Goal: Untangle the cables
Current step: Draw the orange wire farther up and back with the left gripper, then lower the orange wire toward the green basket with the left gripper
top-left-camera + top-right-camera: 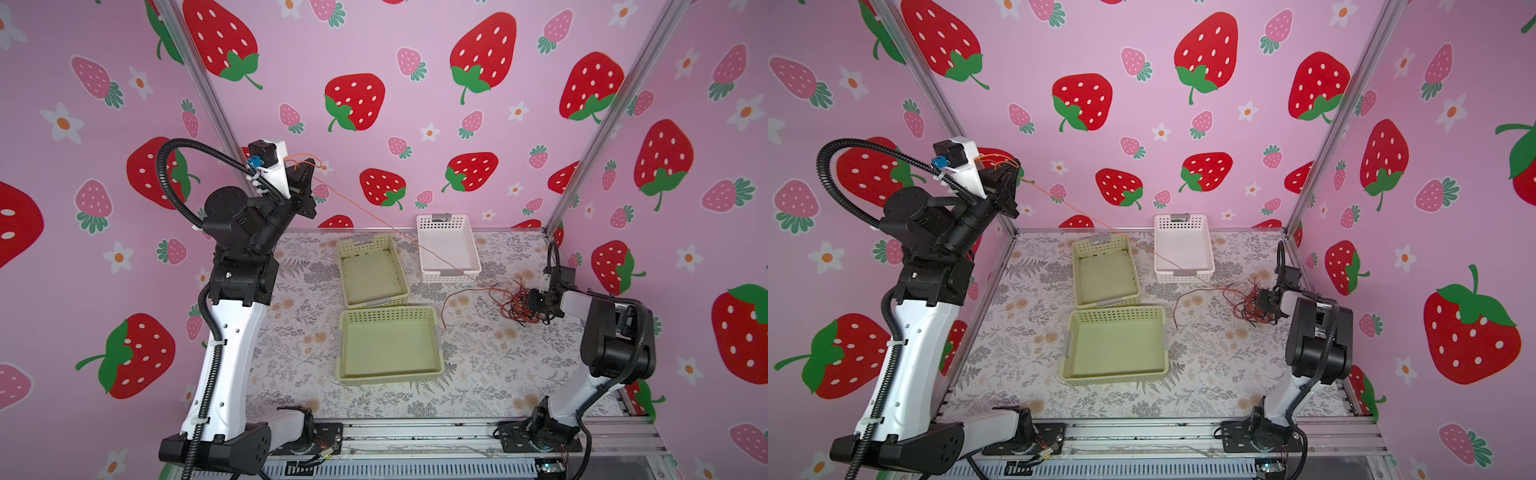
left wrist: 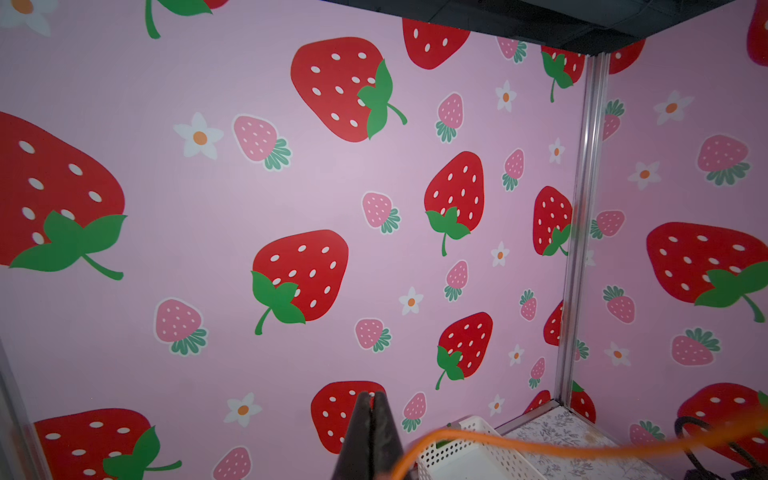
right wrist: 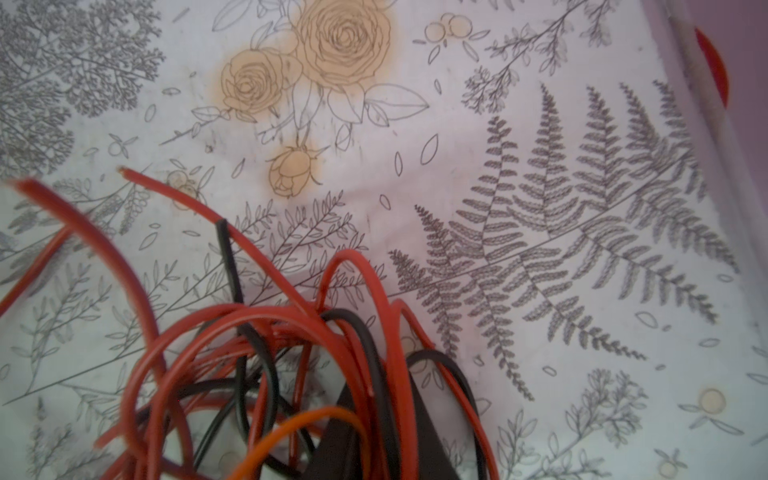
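1. The left gripper [image 2: 371,395] was raised high by the back wall, its two dark fingers pressed together at the tips.
2. It was clamped on the orange cable [image 2: 540,448], which came out beside the fingers in the left wrist view. In a top view a small loop of the cable stood above the left gripper [image 1: 307,172].
3. From there the orange cable [image 1: 390,227] ran taut and slanting down, crossed over the white basket [image 1: 469,249] and reached the tangle of red and black cables [image 1: 515,303].
4. The right gripper [image 1: 533,306] sat low at the right edge of that tangle. In the right wrist view the strands [image 3: 257,332] draped over its dark fingers, and I could not tell whether the jaws stood apart or gripped them.
5. The tangle lay on the floral table [image 1: 498,374], near the right wall.
6. One loose red cable [image 1: 444,309] curved out of the tangle toward the near green basket [image 1: 434,340], its end on the table just beside it.
7. The far green basket [image 1: 401,270] stood behind the near one and beside the white basket.
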Motion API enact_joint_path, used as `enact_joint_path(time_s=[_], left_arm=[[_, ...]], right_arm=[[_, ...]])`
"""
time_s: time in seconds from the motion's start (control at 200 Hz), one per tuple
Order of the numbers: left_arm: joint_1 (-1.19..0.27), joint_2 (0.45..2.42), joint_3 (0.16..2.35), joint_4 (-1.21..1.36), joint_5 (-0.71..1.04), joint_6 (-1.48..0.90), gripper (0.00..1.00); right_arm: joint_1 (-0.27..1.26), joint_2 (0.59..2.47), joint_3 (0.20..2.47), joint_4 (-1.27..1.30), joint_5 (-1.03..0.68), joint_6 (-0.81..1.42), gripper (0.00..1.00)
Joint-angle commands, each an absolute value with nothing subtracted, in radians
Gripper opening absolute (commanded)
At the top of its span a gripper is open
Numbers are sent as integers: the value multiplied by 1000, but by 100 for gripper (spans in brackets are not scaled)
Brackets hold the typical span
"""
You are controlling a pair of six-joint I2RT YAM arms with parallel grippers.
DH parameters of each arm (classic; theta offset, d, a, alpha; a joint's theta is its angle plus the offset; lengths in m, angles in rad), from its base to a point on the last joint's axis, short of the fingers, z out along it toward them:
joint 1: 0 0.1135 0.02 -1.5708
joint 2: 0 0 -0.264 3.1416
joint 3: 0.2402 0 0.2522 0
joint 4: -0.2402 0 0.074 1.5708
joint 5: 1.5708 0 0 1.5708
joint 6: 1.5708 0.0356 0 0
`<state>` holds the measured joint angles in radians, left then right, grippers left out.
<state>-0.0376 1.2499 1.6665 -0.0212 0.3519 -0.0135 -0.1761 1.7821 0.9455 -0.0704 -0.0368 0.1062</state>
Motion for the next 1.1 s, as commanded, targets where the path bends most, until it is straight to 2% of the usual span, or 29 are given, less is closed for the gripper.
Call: enact_joint_path(time_s=[0.0,0.34,0.765,1.096], left_arm=[[12,1245,1731,-6,386,-44,0],[111,1285,1770,-1,417,-84,0],[219,1310,1824,-49,354,-34,0],[203,1336,1798,-58,507,-118,0]], right_arm=[[-196,1865,914,-175,11,86,18],[-198,1883,928,-177,6,80,18],[-207,1911,963,-188,12,74,18],[-156,1841,956,-173,-44,65,19]])
